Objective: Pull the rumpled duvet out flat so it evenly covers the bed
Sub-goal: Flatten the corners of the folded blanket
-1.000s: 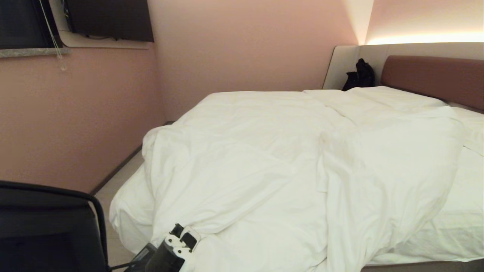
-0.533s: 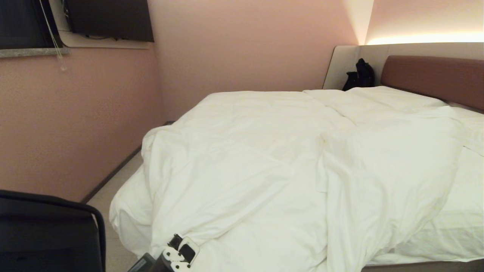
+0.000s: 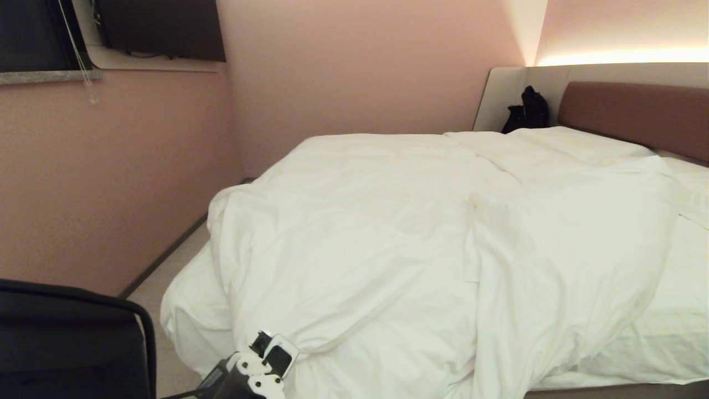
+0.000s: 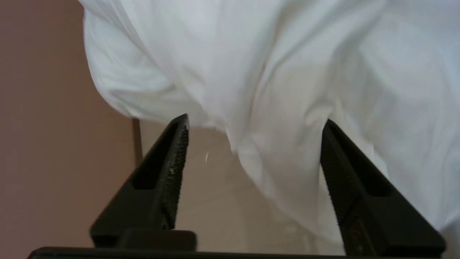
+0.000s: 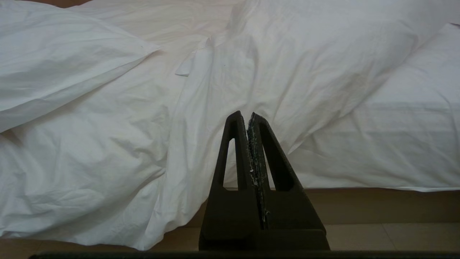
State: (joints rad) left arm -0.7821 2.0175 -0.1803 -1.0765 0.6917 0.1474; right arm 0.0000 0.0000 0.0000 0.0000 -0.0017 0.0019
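The white puffy duvet (image 3: 388, 233) lies wrinkled over the bed (image 3: 609, 392), bunched toward the near left corner, with bare sheet showing at the right. My left gripper (image 3: 271, 357) is at that near corner, low at the duvet's hanging edge. In the left wrist view my left gripper (image 4: 257, 119) is open, and a loose duvet fold (image 4: 287, 162) hangs between the fingers, unpinched. My right gripper (image 5: 248, 114) is shut on nothing and points at the duvet (image 5: 251, 64) draped over the bed's side.
My black left arm is at the near left. A pink wall (image 3: 111, 177) and a narrow floor strip (image 3: 166, 277) run along the bed's left. A black bag (image 3: 529, 111) sits beside the brown headboard (image 3: 637, 113). Pillows (image 3: 576, 141) lie at the head.
My left gripper has opened and let go of the duvet's edge. The near-corner fold has slackened and dropped a little. The right arm has not moved.
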